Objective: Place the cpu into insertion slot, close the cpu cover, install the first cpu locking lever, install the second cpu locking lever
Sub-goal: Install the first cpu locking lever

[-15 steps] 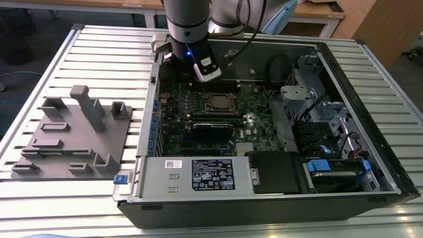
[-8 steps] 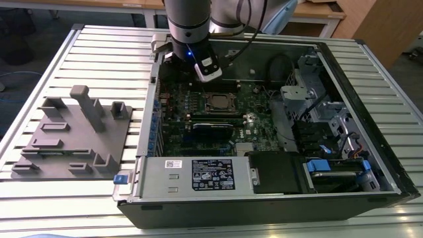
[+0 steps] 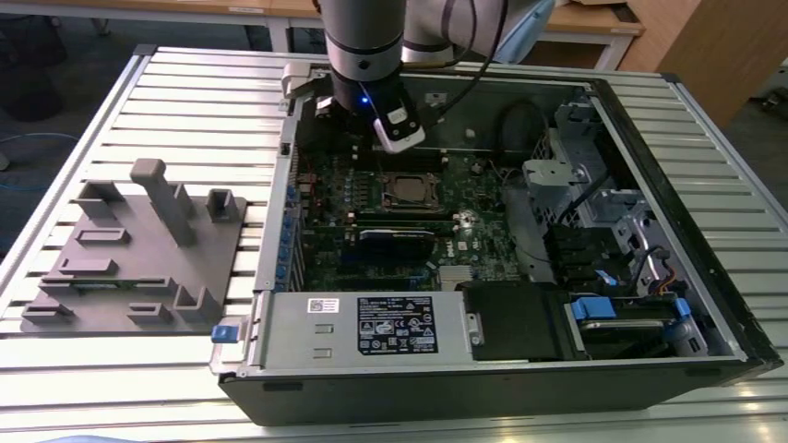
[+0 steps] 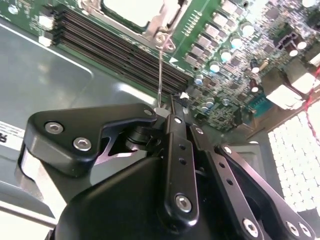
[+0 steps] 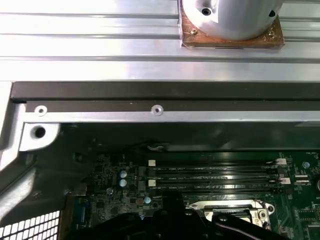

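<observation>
Flat and face up, the cpu [image 4: 131, 9] sits in the insertion slot [image 3: 387, 197] under the lowered cpu cover [image 4: 159, 22]. Beyond, a thin locking lever [image 4: 160, 70] runs from the socket's corner to the gripper [image 4: 172, 107], whose fingers are together, touching its end.

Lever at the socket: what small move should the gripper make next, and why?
Probably press the lever down toward the board. It rises from the cover's corner to the gripper, not yet latched, and the cpu already sits under the closed cover.
</observation>
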### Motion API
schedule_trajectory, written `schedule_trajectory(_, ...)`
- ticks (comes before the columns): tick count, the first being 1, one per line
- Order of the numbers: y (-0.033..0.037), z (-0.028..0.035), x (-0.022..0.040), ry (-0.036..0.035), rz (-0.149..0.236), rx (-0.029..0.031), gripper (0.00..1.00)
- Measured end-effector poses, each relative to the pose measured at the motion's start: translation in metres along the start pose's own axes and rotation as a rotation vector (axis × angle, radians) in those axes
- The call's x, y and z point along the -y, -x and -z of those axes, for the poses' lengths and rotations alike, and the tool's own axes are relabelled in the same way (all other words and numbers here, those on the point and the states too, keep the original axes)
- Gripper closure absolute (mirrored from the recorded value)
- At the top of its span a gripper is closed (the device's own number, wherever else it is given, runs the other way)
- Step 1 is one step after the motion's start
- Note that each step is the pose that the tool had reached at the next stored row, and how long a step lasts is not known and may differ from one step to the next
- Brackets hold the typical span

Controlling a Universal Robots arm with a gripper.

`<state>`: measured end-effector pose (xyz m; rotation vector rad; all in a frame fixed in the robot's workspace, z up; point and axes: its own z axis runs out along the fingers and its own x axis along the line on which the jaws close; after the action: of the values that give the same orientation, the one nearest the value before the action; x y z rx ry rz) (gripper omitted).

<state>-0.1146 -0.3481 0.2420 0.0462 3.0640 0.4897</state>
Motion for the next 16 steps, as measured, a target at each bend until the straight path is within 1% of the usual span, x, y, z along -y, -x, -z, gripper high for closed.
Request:
schedule_trajectory(12, 0.0269, -0.0012, -0.0006, -0.0011, 0.000, 0.0000, 0.89)
schedule_trajectory(13, 0.0283, -0.0013, -0.0006, -0.0013, 0.000, 0.0000, 0.89)
schedule_trajectory(16, 0.0285, -0.0013, -0.0006, -0.0023, 0.000, 0.0000, 0.89)
